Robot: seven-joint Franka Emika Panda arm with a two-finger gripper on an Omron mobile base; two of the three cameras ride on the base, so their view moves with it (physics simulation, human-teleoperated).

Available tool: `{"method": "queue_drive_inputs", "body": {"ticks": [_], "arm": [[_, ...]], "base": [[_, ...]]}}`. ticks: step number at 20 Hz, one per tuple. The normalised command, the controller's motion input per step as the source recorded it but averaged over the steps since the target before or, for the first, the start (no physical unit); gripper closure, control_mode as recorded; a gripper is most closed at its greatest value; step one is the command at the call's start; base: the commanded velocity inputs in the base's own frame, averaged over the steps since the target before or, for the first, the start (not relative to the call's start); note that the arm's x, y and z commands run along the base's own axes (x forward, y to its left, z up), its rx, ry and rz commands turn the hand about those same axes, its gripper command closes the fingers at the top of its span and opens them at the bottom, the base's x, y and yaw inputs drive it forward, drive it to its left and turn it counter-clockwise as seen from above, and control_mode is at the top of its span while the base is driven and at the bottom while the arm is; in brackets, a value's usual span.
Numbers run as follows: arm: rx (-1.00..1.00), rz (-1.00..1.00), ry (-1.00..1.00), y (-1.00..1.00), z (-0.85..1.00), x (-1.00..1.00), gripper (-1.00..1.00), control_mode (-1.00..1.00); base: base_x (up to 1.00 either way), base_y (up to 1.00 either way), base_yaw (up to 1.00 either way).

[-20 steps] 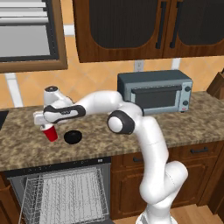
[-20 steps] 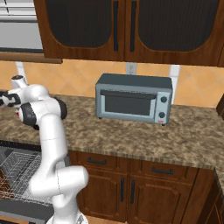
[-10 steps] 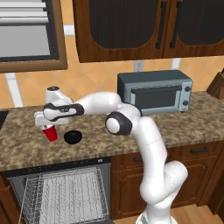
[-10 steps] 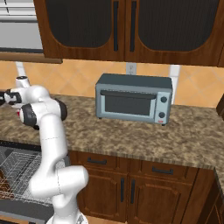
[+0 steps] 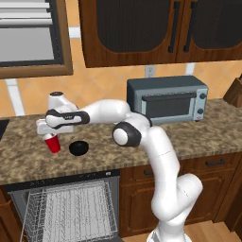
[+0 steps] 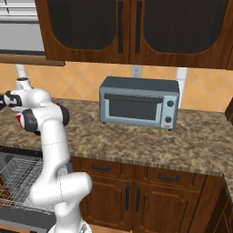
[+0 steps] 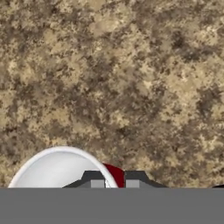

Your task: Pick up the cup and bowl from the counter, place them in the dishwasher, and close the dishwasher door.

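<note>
The red cup [image 5: 53, 143] stands upright on the granite counter [image 5: 198, 137] at the left, and the black bowl [image 5: 78, 148] sits just to its right. My gripper [image 5: 49, 134] reaches down onto the cup from above. In the hand view the gripper [image 7: 114, 180] is shut on the cup [image 7: 57, 168]: one fingertip is inside the white rim and the other is against the red outer wall. The dishwasher [image 5: 66, 182] below the counter stands open, showing its white wire rack [image 5: 71, 208]. Its door is lowered and mostly out of frame.
A grey-blue toaster oven [image 5: 168, 99] stands at the back of the counter, right of the arm. Dark wooden cabinets hang above, and drawers [image 5: 215, 163] sit under the counter to the right. The wire rack [image 6: 18, 175] juts out at lower left.
The jaws have gone from wide open to shut on the cup's wall. The arm and the cup have hardly moved; the bowl stays put.
</note>
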Motion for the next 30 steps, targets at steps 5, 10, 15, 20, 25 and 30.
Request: {"method": "queue_drive_inputs", "body": {"ticks": [5, 10, 15, 20, 25, 30], "arm": [[0.00, 0.00, -0.06, 0.05, 0.04, -0.60, 1.00, -1.00], [0.01, 0.00, -0.25, 0.01, -0.01, -1.00, 1.00, -1.00], [0.07, 0.00, -0.19, 0.00, -0.04, -1.00, 1.00, -1.00], [0.07, 0.00, -0.05, -0.10, 0.05, -1.00, 1.00, -1.00], [0.06, -0.03, 0.00, -0.30, 0.17, -1.00, 1.00, -1.00], [0.02, 0.00, -0.11, -0.66, -0.19, -1.00, 1.00, -1.00]], "base": [[0.00, 0.00, 0.00], [0.00, 0.00, 0.00], [0.00, 0.00, 0.00], [0.00, 0.00, 0.00], [0.00, 0.00, 0.00], [0.00, 0.00, 0.00]]}}
